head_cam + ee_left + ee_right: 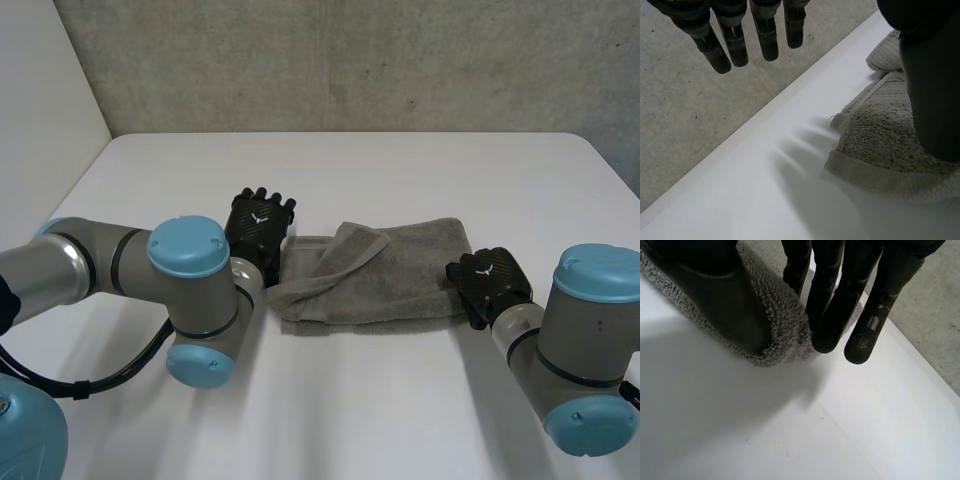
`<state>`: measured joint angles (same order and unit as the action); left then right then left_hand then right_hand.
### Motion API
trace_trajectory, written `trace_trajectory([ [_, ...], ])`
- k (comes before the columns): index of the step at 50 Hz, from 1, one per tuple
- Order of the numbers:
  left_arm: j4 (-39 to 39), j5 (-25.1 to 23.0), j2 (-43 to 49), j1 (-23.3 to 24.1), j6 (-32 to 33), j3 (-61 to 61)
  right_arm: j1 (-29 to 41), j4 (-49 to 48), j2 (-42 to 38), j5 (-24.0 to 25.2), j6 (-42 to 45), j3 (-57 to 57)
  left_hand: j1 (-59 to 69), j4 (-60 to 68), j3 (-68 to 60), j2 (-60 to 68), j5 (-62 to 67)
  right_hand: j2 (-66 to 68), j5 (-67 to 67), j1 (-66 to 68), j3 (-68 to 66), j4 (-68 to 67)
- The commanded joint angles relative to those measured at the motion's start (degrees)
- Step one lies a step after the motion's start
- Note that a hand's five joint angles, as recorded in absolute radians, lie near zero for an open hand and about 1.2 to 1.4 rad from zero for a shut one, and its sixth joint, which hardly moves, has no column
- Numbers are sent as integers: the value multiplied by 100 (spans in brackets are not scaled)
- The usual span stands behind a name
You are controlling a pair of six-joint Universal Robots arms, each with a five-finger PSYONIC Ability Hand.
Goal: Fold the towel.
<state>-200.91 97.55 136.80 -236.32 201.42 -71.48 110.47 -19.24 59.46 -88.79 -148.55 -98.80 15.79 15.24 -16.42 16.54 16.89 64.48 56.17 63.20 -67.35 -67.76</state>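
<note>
**Towel partly folded, right hand pinching its corner, left hand released**

Head view: the grey towel [400,275] lies across the middle of the white table [350,170], long side running left to right. Its left end is turned over in a loose, rumpled flap [345,250]. The left hand [260,225] sits just beside that left end, fingers pointing to the far side. The right hand [490,278] is at the towel's right near corner, touching it.

Left wrist view: the left hand's fingers [735,45] are straight and spread, and hang above the table's [765,200] far edge with nothing between them. Its thumb [935,100] stands over the folded left end of the towel [880,135]; I cannot tell whether it touches the cloth. The hand is released.

Right wrist view: the right hand's thumb [720,290] lies on one face of the towel's [785,325] looped edge and its fingers [835,305] close in on the other face, so the corner is pinched between them. The corner is raised a little off the table [840,430].
</note>
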Motion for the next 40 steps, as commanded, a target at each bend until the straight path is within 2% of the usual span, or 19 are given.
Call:
trace_trajectory([
  [1,17,-25,-398,50,-128,-199,9,17,4,37,2,-8,-86,-32,149,-162,-1196,448,279,576,-161,-119],
  [6,-10,-87,-883,165,-507,-429,27,26,13,46,2,-17,-103,-49,166,-179,-1213,280,111,408,7,49],
  [8,-10,-174,-1163,357,-909,-490,53,35,13,46,2,-17,-103,-49,166,-179,-1213,212,43,341,75,116],
  [13,17,-455,-1200,534,-1271,-499,194,35,-14,46,2,-8,-103,-49,166,-179,-1213,162,-7,290,125,167],
  [16,8,-631,-1025,595,-1254,-481,194,35,-14,46,2,-17,-86,-32,149,-162,-1196,162,-7,290,125,167],
  [22,8,-693,-576,657,-1236,-288,194,44,-14,55,2,-26,-70,-15,132,-145,-1179,162,-7,290,125,167],
  [27,-1,-685,-127,657,-982,-7,194,44,-5,55,2,-34,-70,-15,132,-145,-1179,179,10,307,108,150],
  [29,-1,-658,83,648,-667,177,194,52,-5,55,11,-26,-53,2,116,-128,-1163,229,60,357,58,100],
  [35,-27,-623,215,552,-454,301,176,52,-5,20,116,-34,-36,19,99,-111,-1146,414,245,543,-127,-86],
  [38,-150,-395,198,437,-463,310,141,52,-5,-15,239,-34,-2,52,65,-78,-1112,616,447,744,-329,-288],
  [40,-325,69,128,254,-463,266,124,35,-5,-33,353,-43,31,86,31,-44,-1079,1084,915,1212,-797,-755],
])
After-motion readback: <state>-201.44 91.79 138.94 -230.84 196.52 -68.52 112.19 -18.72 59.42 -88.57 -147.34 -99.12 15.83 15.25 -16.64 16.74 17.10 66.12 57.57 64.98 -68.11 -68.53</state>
